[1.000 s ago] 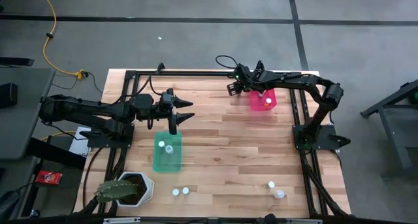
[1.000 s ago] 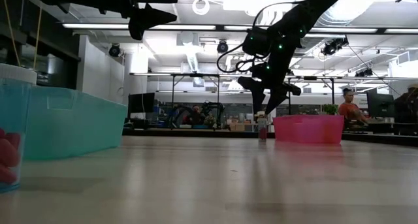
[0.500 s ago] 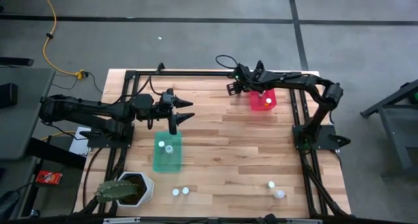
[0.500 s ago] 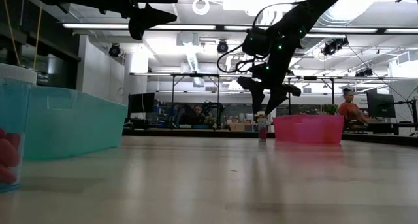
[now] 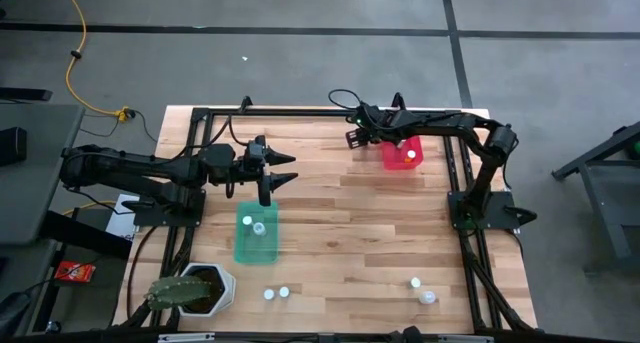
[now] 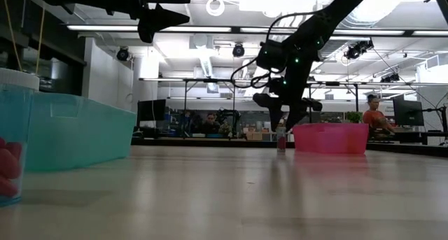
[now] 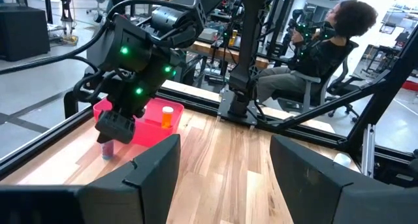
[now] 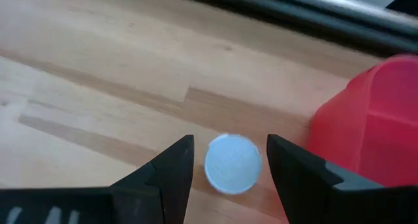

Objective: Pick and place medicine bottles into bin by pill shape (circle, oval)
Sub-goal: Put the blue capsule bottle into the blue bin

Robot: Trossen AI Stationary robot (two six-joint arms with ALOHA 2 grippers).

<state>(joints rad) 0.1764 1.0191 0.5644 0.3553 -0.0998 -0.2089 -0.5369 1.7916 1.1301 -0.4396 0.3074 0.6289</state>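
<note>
Now my right gripper hangs at the far side of the light wooden plank tabletop, just beside the translucent pink plastic bin, and its two dark fingers stand spread apart. Between them, directly below, I see the round white cap of a small whitish medicine bottle; the fingers are on both sides of it but do not touch it. In the low view this bottle stands upright on the tabletop, close to the pink bin, with my fingers above it. Inside the pink bin there is one more small bottle with a white cap. My left gripper waits in the air over the middle-left part of the tabletop, near the translucent teal plastic bin, and its fingers are also spread and hold nothing. The teal bin contains two white-capped bottles. Near the front edge of the tabletop two small white-capped bottles stand together, and well apart from them, on the right side, two others. A white hexagonal pot with a green cactus plant stands at the front left corner.
</note>
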